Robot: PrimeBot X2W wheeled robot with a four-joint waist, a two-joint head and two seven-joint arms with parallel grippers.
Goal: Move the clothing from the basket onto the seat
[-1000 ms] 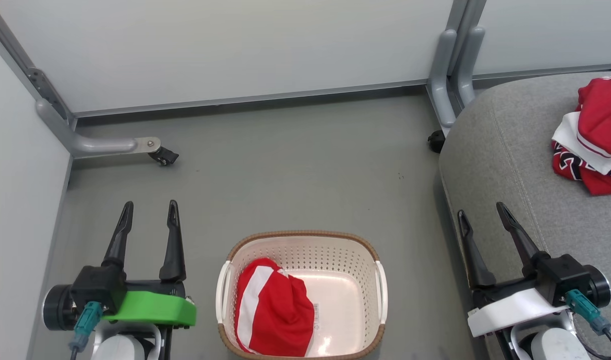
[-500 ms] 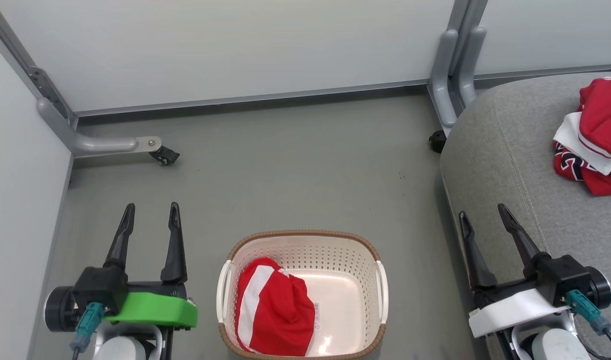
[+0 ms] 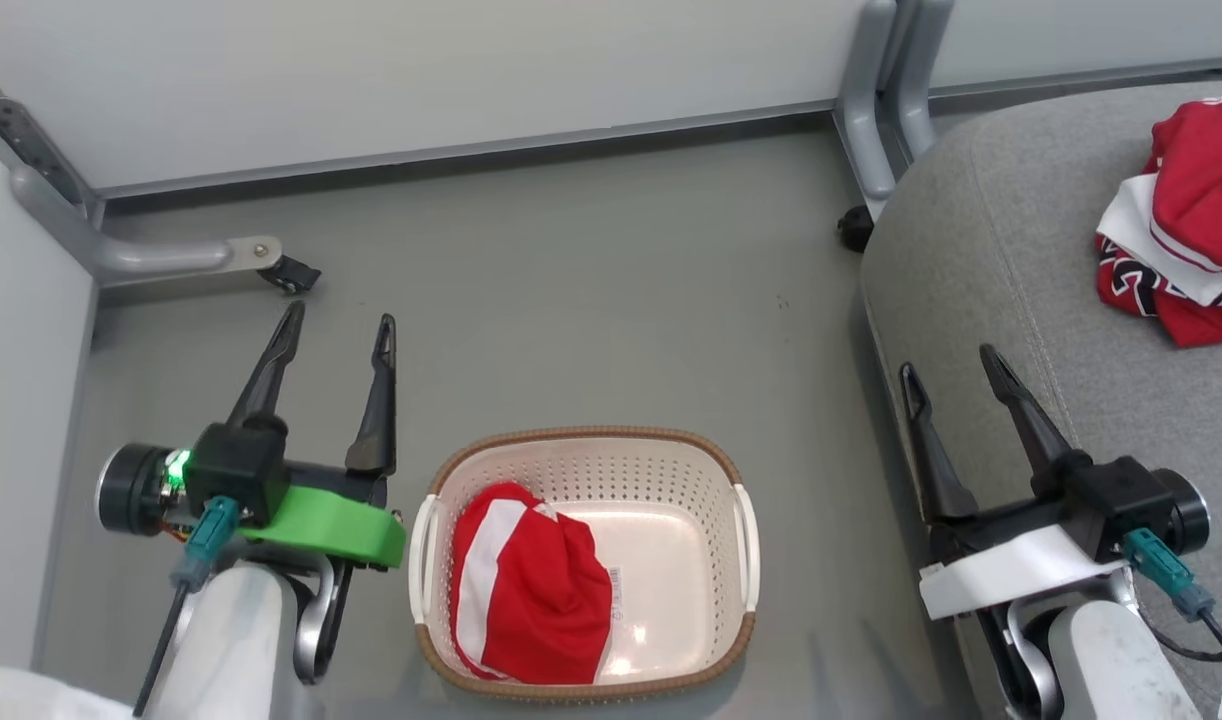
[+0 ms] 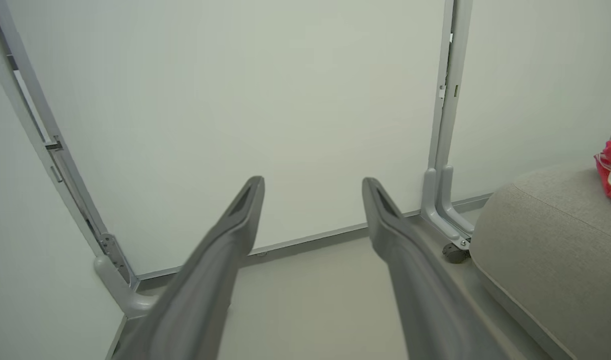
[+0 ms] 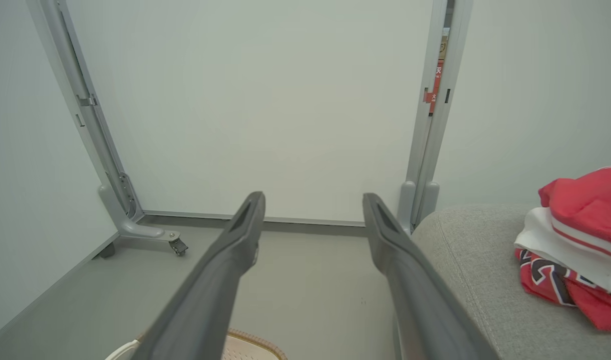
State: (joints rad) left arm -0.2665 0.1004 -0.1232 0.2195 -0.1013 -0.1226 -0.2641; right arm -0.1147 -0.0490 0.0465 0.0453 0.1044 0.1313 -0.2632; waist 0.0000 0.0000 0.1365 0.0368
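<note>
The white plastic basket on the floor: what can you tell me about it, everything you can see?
The cream-white perforated plastic basket is a rounded rectangle with a brown woven-look rim, white handles on both short sides and a small sticker on its glossy bottom. It stands upright on the grey floor. One crumpled red garment with a white panel lies in its left half; the right half is bare. The left pincer and right pincer, both open, are clear of it.

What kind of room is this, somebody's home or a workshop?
Probably a test booth staged as a laundry corner, not a home: plain pale partition panels stand on wheeled metal feet around a laundry basket and a grey seat.
</note>
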